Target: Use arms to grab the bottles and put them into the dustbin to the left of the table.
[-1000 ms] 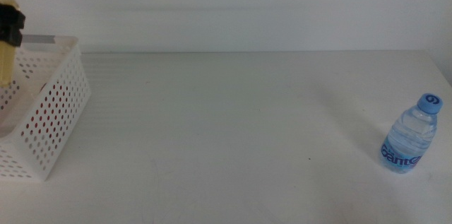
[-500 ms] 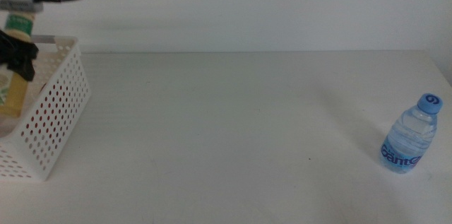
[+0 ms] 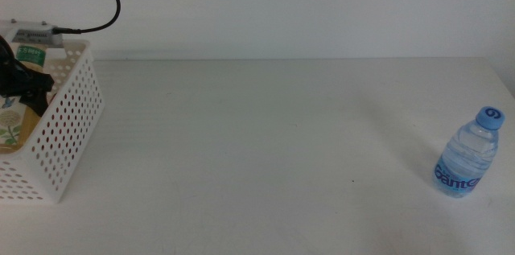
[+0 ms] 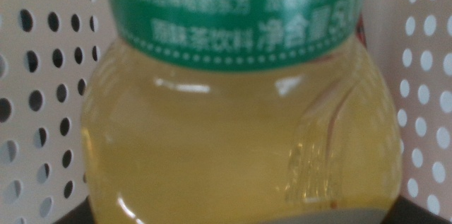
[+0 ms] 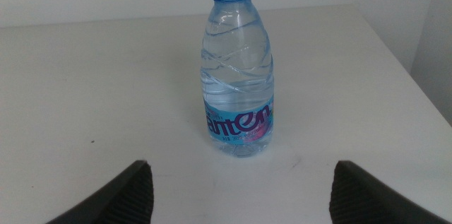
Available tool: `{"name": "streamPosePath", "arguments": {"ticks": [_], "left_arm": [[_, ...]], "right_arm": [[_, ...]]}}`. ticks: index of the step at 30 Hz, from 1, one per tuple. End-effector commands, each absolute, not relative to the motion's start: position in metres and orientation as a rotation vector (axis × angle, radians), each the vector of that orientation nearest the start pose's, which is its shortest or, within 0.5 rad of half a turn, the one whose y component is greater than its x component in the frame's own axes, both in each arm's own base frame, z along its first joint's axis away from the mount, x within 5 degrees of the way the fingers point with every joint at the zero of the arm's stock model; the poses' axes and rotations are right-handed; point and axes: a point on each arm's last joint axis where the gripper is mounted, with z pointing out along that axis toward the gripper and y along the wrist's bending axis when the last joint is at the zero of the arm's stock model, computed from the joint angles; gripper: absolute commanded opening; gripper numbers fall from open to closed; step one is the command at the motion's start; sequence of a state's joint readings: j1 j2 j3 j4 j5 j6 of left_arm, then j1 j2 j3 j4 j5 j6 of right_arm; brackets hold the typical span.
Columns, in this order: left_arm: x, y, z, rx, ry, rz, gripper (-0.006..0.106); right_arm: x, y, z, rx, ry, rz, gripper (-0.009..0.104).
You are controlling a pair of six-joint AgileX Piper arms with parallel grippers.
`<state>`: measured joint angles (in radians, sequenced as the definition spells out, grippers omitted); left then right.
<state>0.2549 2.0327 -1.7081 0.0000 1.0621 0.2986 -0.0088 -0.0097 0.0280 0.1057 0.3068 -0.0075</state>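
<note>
At the counter's [image 3: 265, 142] left edge, the left claw [image 3: 20, 86] is clamped on the yellow-liquid bottle [image 4: 233, 132] with the green label and holds it inside the white perforated dustbin [image 3: 68, 118]. The right claw [image 5: 240, 196] is spread wide, its dark jaws short of the blue-capped water bottle [image 5: 236, 75], which stands upright near the counter's right edge, not touched by them.

Yellow bottle [image 3: 14, 122] lower in dustbin [image 3: 68, 138]

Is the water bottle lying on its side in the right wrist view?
No, the water bottle stands upright on the table, blue cap up, ahead of the open right pincer.
</note>
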Motion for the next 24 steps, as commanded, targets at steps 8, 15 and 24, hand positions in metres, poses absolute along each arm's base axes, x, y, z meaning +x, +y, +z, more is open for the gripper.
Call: {"name": "streamPosePath", "arguments": {"ticks": [8, 15, 24], "left_arm": [[0.416, 0.109, 0.269, 0.058, 2.79, 0.152, 0.024], [0.415, 0.109, 0.27, 0.058, 2.789, 0.151, 0.088], [0.402, 0.104, 0.308, 0.019, 2.694, 0.17, 0.09]], "right_arm": [[0.054, 0.001, 0.187, 0.067, 1.698, 0.073, 0.065], [0.054, 0.001, 0.187, 0.067, 1.698, 0.073, 0.065], [0.054, 0.001, 0.187, 0.067, 1.698, 0.073, 0.065]]}}
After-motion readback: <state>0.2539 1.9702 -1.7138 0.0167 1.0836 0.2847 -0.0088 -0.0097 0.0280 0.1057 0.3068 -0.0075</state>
